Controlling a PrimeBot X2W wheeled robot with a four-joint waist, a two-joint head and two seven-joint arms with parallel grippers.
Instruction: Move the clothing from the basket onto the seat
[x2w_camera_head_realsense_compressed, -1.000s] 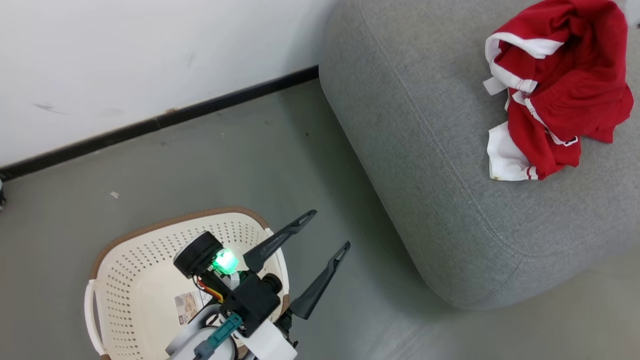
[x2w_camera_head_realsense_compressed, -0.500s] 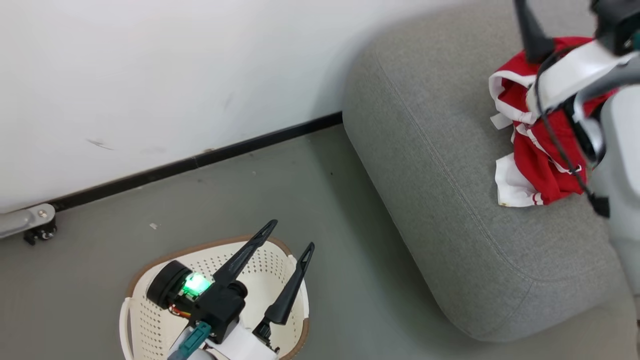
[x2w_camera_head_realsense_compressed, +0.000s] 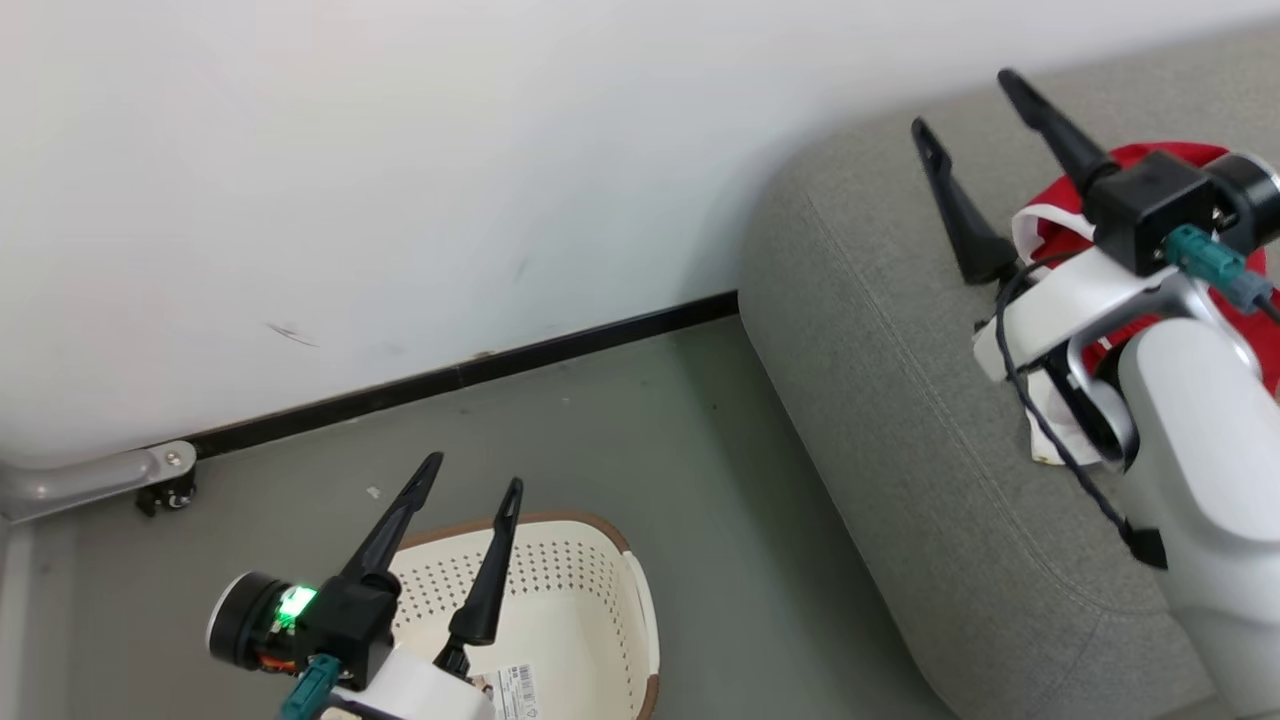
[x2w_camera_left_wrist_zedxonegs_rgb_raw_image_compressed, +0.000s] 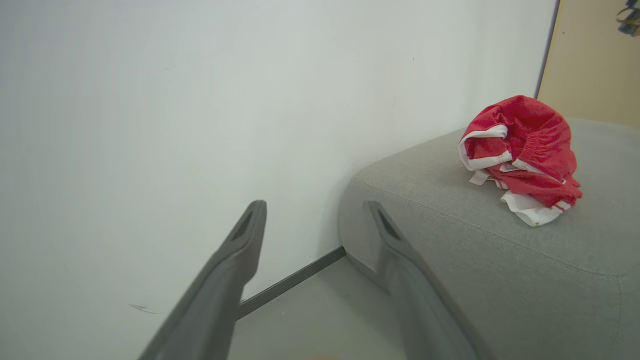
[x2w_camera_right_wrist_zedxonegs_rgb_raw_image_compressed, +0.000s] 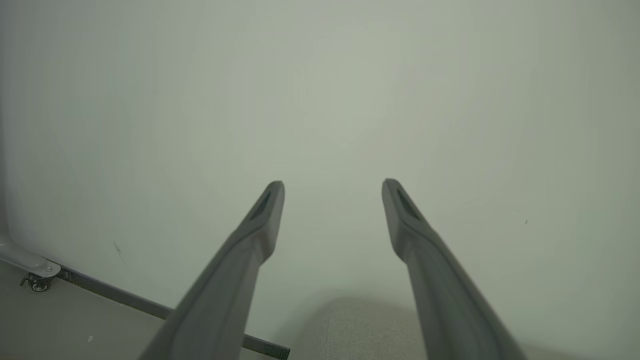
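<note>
The left gripper (x2w_camera_head_realsense_compressed: 473, 472) hangs above the basket (x2w_camera_head_realsense_compressed: 560, 575), fingers spread with nothing between them, just as a second ago. The right gripper (x2w_camera_head_realsense_compressed: 962, 100), also spread and empty, has come into the head view since then. It stands over the seat (x2w_camera_head_realsense_compressed: 880, 380), and its pale forearm covers much of the clothing (x2w_camera_left_wrist_zedxonegs_rgb_raw_image_compressed: 520, 155). That red heap lies on the seat's top, where it lay before. A paper label (x2w_camera_head_realsense_compressed: 515, 690) shows on the basket's bottom. The head camera has swung, shifting the whole scene.
</note>
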